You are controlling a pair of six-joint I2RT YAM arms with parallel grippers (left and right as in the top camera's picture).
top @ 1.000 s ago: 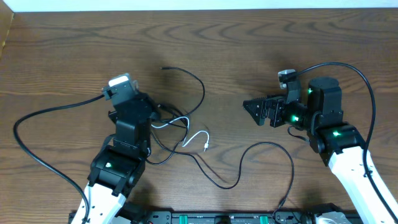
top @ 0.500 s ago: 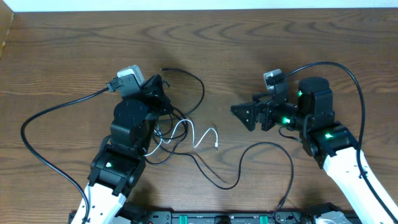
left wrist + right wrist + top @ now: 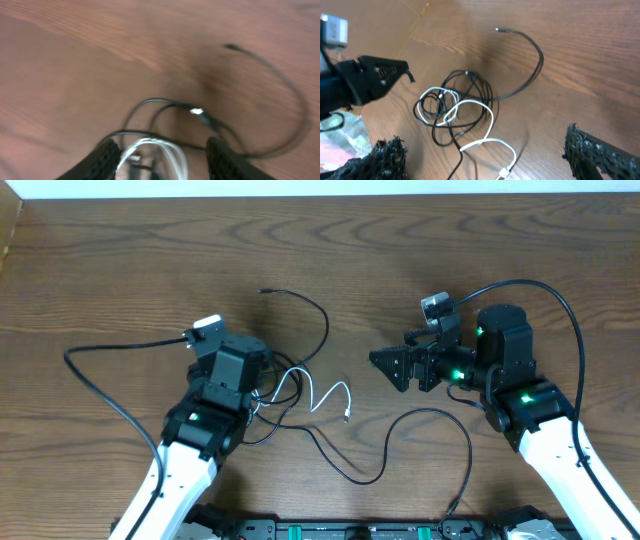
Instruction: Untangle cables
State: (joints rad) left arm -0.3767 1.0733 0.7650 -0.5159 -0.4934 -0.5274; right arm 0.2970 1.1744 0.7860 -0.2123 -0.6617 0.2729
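Observation:
The cables lie knotted at the table's middle left: white loops [image 3: 305,388] ending in a small plug [image 3: 346,418], wound with a black cord [image 3: 322,330] whose plug [image 3: 262,290] points to the left. A second black cord [image 3: 400,430] snakes to the front. My left gripper [image 3: 266,376] sits over the knot. In the left wrist view it [image 3: 162,162] is open, the white loop [image 3: 167,146] lying loose between its fingers. My right gripper [image 3: 388,368] hangs open to the right of the knot, facing it; the white cord [image 3: 485,145] runs on the table to its left.
Thick black arm leads arc across the left [image 3: 100,375] and right [image 3: 580,320] of the table. A dark rail [image 3: 360,530] runs along the front edge. The table's back edge [image 3: 320,194] is at the top. My left gripper [image 3: 377,72] shows in the right wrist view.
The left gripper, shut a second ago, has opened and drawn back over the knot. The white plug has slid right. The right gripper has moved left toward the knot.

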